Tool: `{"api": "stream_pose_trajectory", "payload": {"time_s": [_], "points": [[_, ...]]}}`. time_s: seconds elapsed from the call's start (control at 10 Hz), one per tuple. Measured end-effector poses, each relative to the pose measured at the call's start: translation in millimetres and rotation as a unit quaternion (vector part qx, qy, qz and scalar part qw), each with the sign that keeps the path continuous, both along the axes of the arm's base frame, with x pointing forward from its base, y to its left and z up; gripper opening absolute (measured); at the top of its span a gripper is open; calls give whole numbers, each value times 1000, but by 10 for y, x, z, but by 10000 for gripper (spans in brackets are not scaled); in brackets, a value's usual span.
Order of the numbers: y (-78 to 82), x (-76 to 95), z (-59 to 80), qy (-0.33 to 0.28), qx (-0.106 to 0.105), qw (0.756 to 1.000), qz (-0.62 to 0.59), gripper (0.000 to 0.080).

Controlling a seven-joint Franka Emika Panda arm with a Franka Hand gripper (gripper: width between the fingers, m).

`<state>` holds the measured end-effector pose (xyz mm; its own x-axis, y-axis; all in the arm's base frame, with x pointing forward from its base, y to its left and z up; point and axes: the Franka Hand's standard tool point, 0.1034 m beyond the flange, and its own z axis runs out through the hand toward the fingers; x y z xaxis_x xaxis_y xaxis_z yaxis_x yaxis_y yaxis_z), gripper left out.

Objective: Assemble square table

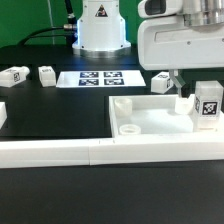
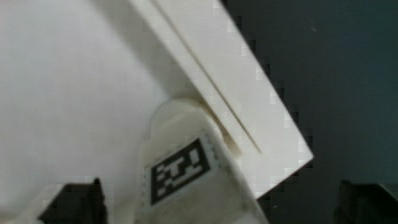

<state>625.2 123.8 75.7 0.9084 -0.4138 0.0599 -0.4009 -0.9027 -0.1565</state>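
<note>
The square table's white slab (image 1: pixel 150 117) lies flat behind the front border bar. One short white leg (image 1: pixel 207 106) with a black-and-white tag stands upright on the slab's corner at the exterior view's right. My gripper (image 1: pixel 190 88) hangs just over that leg, open. In the wrist view the tagged leg (image 2: pixel 178 165) sits between my dark fingertips (image 2: pixel 79 203), which stand wide apart; my gripper (image 2: pixel 222 208) holds nothing. The slab (image 2: pixel 71 90) fills that view beside the leg. Three loose legs lie on the black table: two (image 1: pixel 15 75) (image 1: pixel 46 74) at the left and one (image 1: pixel 161 84) behind the slab.
The marker board (image 1: pixel 95 77) lies in front of the robot's base (image 1: pixel 98 30). A long white border bar (image 1: pixel 100 152) runs across the front, with a short upright end (image 1: pixel 3 115) at the left. An open socket (image 1: pixel 128 128) shows in the slab's near corner.
</note>
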Motion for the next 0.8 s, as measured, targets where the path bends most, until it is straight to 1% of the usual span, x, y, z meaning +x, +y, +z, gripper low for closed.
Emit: {"api": "stream_pose_trajectory", "payload": {"time_s": [0.1, 0.2, 0.3, 0.6, 0.7, 0.8], "points": [[-7, 2, -1, -9, -19, 997, 79, 649], [-61, 12, -12, -15, -27, 991, 132, 649], [-158, 36, -30, -21, -37, 979, 198, 649], [-144, 33, -33, -19, -34, 983, 177, 649], [-141, 32, -33, -17, -31, 987, 155, 494], [-138, 32, -33, -14, -27, 991, 129, 357]]}}
